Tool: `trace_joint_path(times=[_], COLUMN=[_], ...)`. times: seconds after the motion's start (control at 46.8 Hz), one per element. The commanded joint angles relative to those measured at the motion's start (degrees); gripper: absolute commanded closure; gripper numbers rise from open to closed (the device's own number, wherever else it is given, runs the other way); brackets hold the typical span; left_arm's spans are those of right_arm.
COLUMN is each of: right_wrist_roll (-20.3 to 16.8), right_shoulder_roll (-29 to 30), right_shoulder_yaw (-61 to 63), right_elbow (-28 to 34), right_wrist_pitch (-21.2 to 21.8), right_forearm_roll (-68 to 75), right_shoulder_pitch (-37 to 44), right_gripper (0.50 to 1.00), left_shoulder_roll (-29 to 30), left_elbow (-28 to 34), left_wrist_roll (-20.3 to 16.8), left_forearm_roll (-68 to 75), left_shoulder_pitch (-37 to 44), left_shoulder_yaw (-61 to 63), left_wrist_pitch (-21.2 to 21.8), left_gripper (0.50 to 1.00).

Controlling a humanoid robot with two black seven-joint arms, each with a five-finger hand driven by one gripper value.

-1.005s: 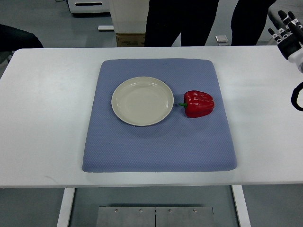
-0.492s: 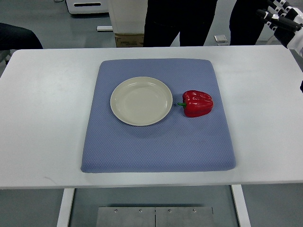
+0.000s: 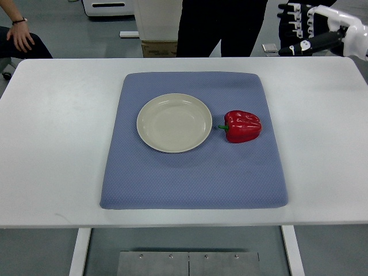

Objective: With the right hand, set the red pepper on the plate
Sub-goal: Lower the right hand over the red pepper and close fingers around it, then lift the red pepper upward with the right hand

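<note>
Nearest the camera, the white surface (image 3: pixel 52 167) carries a blue-grey mat (image 3: pixel 190 172) that covers its middle. On the mat, a little past its centre, sits a round cream plate (image 3: pixel 174 123), bare inside. Just beside the plate, at 3 o'clock from it, lies the red pepper (image 3: pixel 243 126) on its side; its green stem points toward the plate's rim and stops just short of it. The pepper rests on the mat, not on the plate, with nothing touching it.

Farther back, at 1 o'clock from the pepper and well apart from it, the right hand (image 3: pixel 310 29) hangs over the surface's far right corner, its arm entering from the right edge. Its fingers (image 3: pixel 294 17) are spread out straight, released and holding nothing.

Beyond the far edge stands a person in dark clothing (image 3: pixel 221 26). At the far left corner a person's hand (image 3: pixel 21 37) rests on a dark knee.
</note>
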Motion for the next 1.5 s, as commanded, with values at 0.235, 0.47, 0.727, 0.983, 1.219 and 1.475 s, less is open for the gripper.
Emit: trace_joint_path(times=[0.235, 0.47, 0.727, 0.983, 1.219, 1.475], right_wrist_roll=[-0.2, -0.2, -0.2, -0.2, -0.1, 0.0], right_shoulder_roll=[0.1, 2.4, 8.5, 14.6, 18.1, 20.5], right_shoulder_yaw=[-8.8, -15.7, -21.7, -24.5, -26.3, -26.5], right_elbow=[1.9, 1.8, 1.4, -2.1, -4.2, -5.7], right_wrist_pitch=[-0.1, -0.1, -1.3, -2.5, -2.6, -2.6], right_forearm_roll=[-10.7, -13.5, -13.9, -14.0, -14.1, -14.6], right_shoulder_pitch=[3.9, 6.1, 8.3, 8.3, 7.3, 6.2], right_gripper=[0.500, 0.500, 0.500, 0.500, 0.500, 0.523], left_shoulder_roll=[0.0, 0.0, 0.0, 0.0, 0.0, 0.0], left_elbow=[0.0, 0.0, 0.0, 0.0, 0.0, 0.0], left_wrist_roll=[0.0, 0.0, 0.0, 0.0, 0.0, 0.0], left_forearm_roll=[0.0, 0.0, 0.0, 0.0, 0.0, 0.0], left_shoulder_pitch=[0.0, 0.0, 0.0, 0.0, 0.0, 0.0], left_shoulder_yaw=[0.0, 0.0, 0.0, 0.0, 0.0, 0.0], left_wrist_pitch=[0.0, 0.0, 0.0, 0.0, 0.0, 0.0], left_gripper=[0.500, 0.500, 0.500, 0.500, 0.500, 0.500])
